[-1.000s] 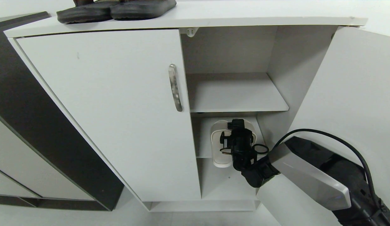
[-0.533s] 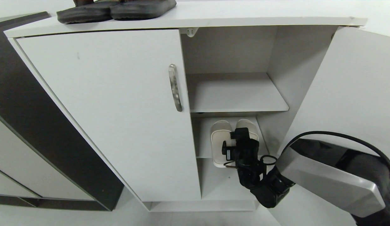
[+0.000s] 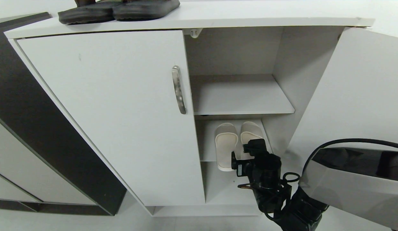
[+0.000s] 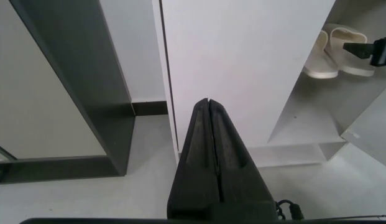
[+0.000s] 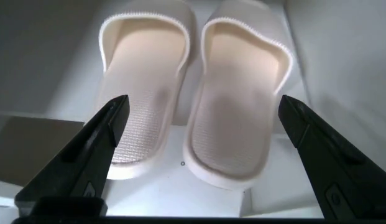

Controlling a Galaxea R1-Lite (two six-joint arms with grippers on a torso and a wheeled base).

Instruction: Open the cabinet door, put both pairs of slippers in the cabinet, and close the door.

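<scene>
A pair of white slippers (image 3: 226,142) lies side by side on the cabinet's lower shelf, toes pointing inward. My right gripper (image 3: 242,153) hangs open just in front of that shelf, apart from them. The right wrist view has the white slippers (image 5: 239,112) straight ahead between the spread fingers (image 5: 87,162). A pair of black slippers (image 3: 118,9) rests on the cabinet top. The right cabinet door (image 3: 356,96) stands open; the left door (image 3: 115,106) is closed. My left gripper (image 4: 208,106) is shut on nothing, low near the floor facing the closed door (image 4: 242,56).
The upper shelf (image 3: 240,96) holds nothing. A metal handle (image 3: 179,89) runs down the left door's edge. A dark panel (image 3: 32,112) stands to the left of the cabinet. Bare floor (image 4: 149,155) lies in front of the cabinet.
My right gripper has drawn back out of the cabinet toward me and downward. The white slippers stay on the lower shelf and show more fully now.
</scene>
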